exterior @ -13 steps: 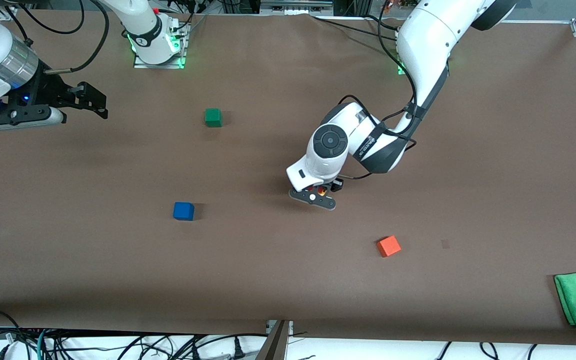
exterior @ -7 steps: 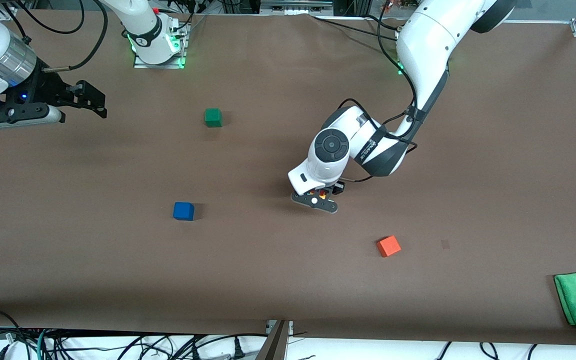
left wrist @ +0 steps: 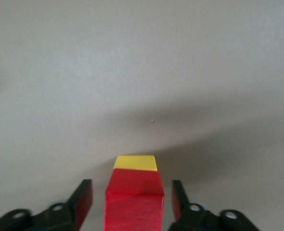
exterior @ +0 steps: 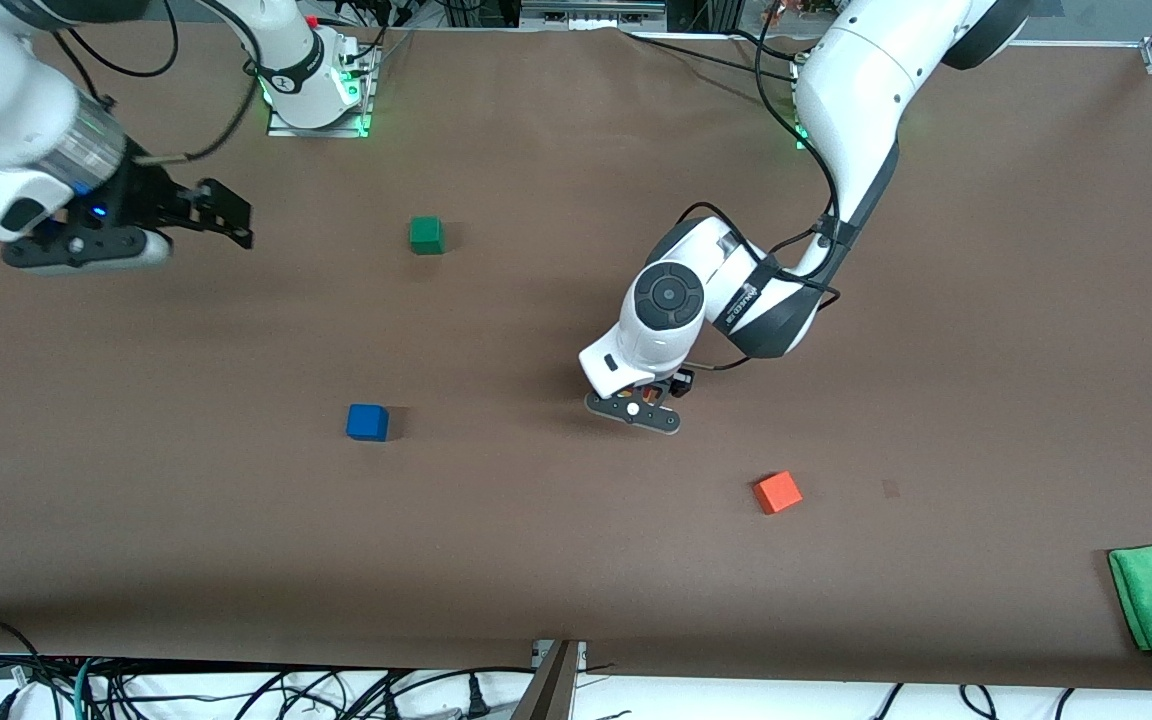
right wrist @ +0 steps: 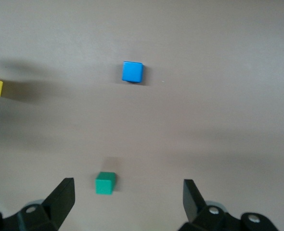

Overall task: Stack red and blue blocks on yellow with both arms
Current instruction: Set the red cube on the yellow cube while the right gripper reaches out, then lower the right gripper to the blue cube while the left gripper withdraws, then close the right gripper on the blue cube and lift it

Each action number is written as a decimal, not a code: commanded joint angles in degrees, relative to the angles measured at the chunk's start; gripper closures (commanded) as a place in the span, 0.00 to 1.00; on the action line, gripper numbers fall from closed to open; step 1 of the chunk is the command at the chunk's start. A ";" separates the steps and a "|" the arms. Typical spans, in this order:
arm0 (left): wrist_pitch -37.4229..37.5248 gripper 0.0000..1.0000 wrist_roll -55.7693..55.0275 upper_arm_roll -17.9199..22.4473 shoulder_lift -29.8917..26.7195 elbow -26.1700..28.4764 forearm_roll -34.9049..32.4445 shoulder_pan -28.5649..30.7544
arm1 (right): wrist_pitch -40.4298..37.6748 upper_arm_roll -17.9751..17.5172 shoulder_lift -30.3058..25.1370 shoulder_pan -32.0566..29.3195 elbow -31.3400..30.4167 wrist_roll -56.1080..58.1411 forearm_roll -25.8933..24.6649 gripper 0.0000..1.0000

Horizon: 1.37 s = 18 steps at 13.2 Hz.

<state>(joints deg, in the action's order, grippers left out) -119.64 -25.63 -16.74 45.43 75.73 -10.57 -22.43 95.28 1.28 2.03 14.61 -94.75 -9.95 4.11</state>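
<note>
Left wrist view: I see the left gripper [left wrist: 132,204], jaws apart, flanking the matte red cube [left wrist: 134,199] atop the matte yellow cube [left wrist: 135,162]; right gripper [right wrist: 127,199] hovers, jaws wide.

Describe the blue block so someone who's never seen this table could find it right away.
Start from the brown table and find the left gripper near its middle. From there, go toward the right arm's end of the table to the blue block, standing alone. The green cube lies farther from the front camera, and the orange cube sits toward the left arm's end; only this one is bright blue.

Front camera high, overlooking table [exterior: 576,560]; wrist cameras face down.
</note>
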 commanded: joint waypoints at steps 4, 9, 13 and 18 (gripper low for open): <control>10.36 0.00 -0.38 -0.66 -2.27 -7.95 -0.68 4.22 | 4.02 0.21 11.76 8.58 9.41 -13.24 0.55 0.01; 16.81 0.00 -0.21 -0.04 -11.57 -8.94 -0.86 12.39 | 17.02 0.74 21.94 5.62 7.58 -6.76 -0.42 0.01; 25.40 0.00 5.40 0.83 -22.30 -3.84 2.38 21.71 | 29.94 0.92 27.93 2.62 1.34 -8.06 -0.16 0.01; 33.33 0.00 15.25 10.50 -32.58 1.50 8.72 23.91 | 47.00 0.83 31.54 2.70 -8.69 -12.81 -0.07 0.01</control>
<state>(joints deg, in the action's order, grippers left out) -85.96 -13.47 -8.08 18.63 70.06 -3.30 1.14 138.34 2.36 34.71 17.13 -99.81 -21.02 3.92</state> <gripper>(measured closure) 0.000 0.004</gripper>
